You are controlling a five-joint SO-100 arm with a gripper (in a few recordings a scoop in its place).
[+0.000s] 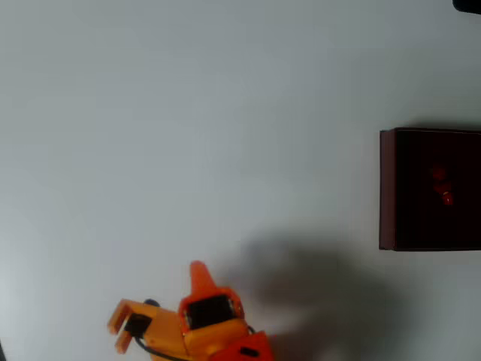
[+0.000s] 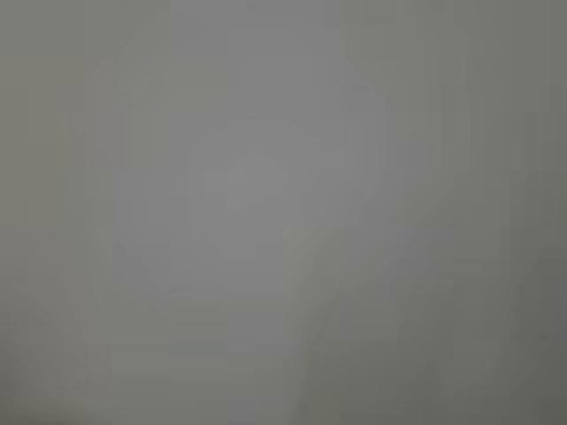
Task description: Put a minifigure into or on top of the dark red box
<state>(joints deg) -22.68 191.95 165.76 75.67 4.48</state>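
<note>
Minifigure [image 1: 443,186] sits inside the box [image 1: 388,188] at the right edge of the overhead view, a tiny bright red lumpy speck against the near-black inside. Its long axis looks like it runs up-down in the picture, but it's too blurry for us to say which end is the head. Box walls are thin and maroon. Our orange gripper [image 1: 120,329] is well apart, down at the bottom left of the white counter [image 1: 188,135], jaws shut and holding nothing.
</note>
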